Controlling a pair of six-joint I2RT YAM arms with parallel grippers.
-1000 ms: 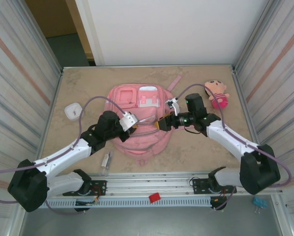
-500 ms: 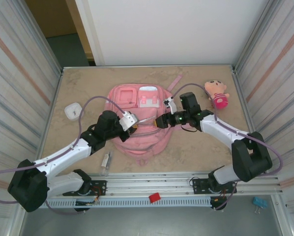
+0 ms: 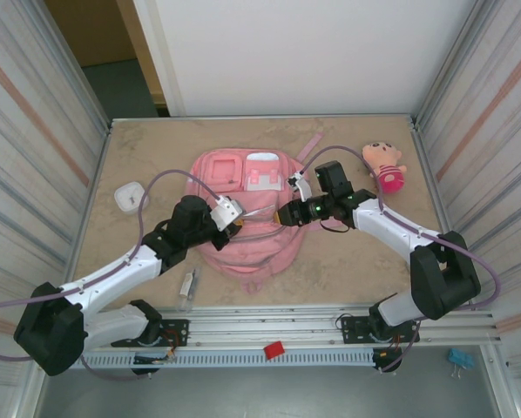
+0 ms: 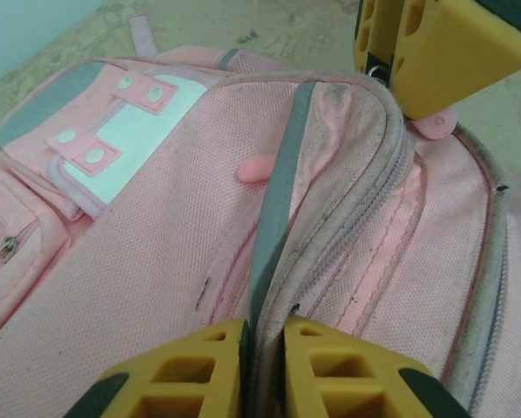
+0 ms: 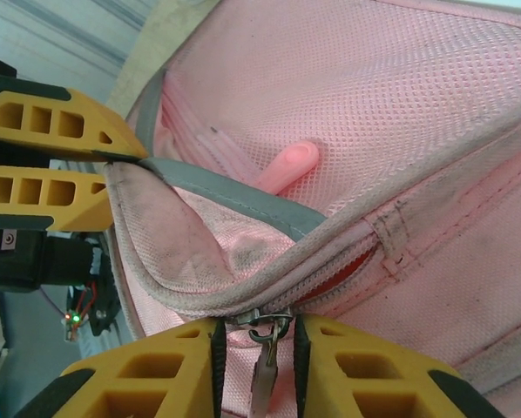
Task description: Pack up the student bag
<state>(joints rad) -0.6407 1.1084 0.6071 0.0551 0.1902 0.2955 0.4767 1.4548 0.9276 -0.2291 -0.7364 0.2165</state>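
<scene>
Pinching the flap edge of the student bag, mid-table, in my left end effector; the zip pull sits between the narrow jaws of my right end effector, grip uncertain, zip running toward the left arm.

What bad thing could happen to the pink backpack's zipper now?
1. The right end effector has only the small metal zip pull between its fingers. With so little to hold, the pull might slip out once the arm tugs.
2. The left end effector pinches just the thin grey trim of the student bag. If that fold slides free, the whole bag may drag along instead of unzipping.
</scene>
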